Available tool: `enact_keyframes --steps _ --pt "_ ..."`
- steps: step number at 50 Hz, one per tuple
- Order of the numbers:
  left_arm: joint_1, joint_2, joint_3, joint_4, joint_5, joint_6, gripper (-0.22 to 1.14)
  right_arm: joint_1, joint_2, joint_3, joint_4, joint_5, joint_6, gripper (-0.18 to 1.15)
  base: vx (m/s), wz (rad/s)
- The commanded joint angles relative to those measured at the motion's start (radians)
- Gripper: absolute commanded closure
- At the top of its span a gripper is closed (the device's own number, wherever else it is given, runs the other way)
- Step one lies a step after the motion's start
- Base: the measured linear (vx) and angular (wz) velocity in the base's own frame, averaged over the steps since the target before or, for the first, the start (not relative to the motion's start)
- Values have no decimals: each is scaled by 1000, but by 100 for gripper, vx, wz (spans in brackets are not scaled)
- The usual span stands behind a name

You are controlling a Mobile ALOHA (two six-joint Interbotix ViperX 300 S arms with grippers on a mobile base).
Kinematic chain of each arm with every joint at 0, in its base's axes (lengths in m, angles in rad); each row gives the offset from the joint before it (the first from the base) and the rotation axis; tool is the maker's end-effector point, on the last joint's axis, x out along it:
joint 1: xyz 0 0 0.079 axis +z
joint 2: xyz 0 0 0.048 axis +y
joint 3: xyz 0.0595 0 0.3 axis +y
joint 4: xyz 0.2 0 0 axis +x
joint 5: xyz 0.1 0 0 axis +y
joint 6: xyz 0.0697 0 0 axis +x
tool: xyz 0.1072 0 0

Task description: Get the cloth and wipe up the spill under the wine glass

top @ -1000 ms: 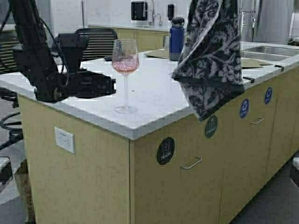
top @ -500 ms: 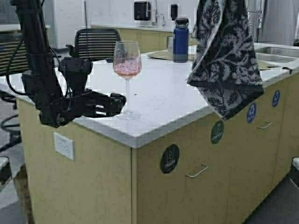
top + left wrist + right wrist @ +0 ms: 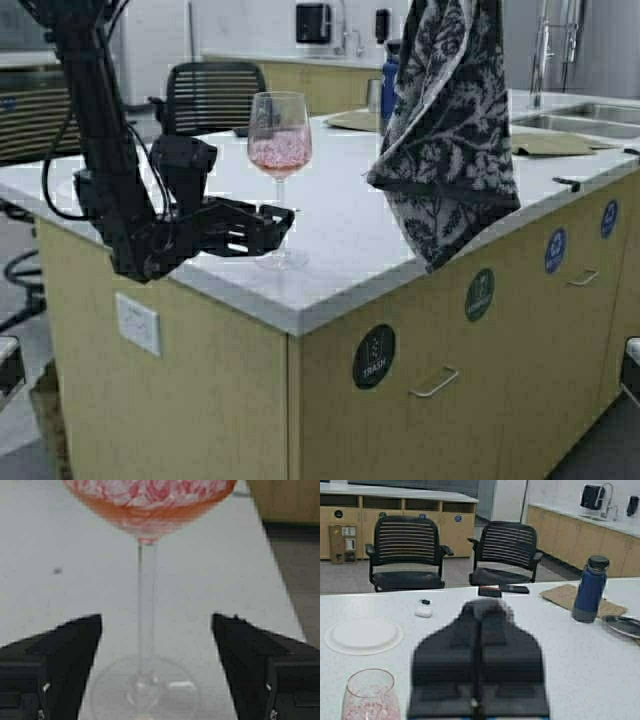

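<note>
Straddling the wine glass [image 3: 279, 160] stem on the counter [image 3: 350, 225], left gripper [image 3: 156, 625] has jaws apart w/o contact, while right gripper [image 3: 478, 647], jaws together, dangles the cloth [image 3: 445, 120] beside it.

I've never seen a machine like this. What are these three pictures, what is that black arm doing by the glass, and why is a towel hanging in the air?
It is a wheeled robot with two arms ending in grippers. The wide picture looks down from its frame; the other two come from cameras on its wrists. The left gripper is open, its fingers either side of the wine glass stem on the white counter. The left wrist view shows that stem between them, untouched. The right gripper is shut on the cloth, holding it up over the counter's edge. A blue bottle, a white plate and tan paper sheets also sit there.
</note>
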Motion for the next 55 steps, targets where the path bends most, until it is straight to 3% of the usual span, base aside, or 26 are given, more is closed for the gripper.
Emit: enact_keyframes --steps 1,25,30,44,48,55 --pt "-14 2 -54 3 12 -3 -6 0 -8 -14 0 -15 -2 91 7 1" --pt "-51 52 -210 2 84 -46 0 0 -8 -15 0 -14 0 91 5 1" --pt "-52 58 -230 2 89 -60 12 0 -8 -15 0 -15 0 91 3 1" --pt "-52 44 -225 3 89 -64 69 -2 58 -58 3 -15 2 91 2 1" --pt "-52 21 -212 2 89 -66 76 -20 106 -98 8 -15 6 91 1 0" --pt "-52 -54 -167 3 91 -91 78 -51 207 -195 20 -15 8 91 1 0"
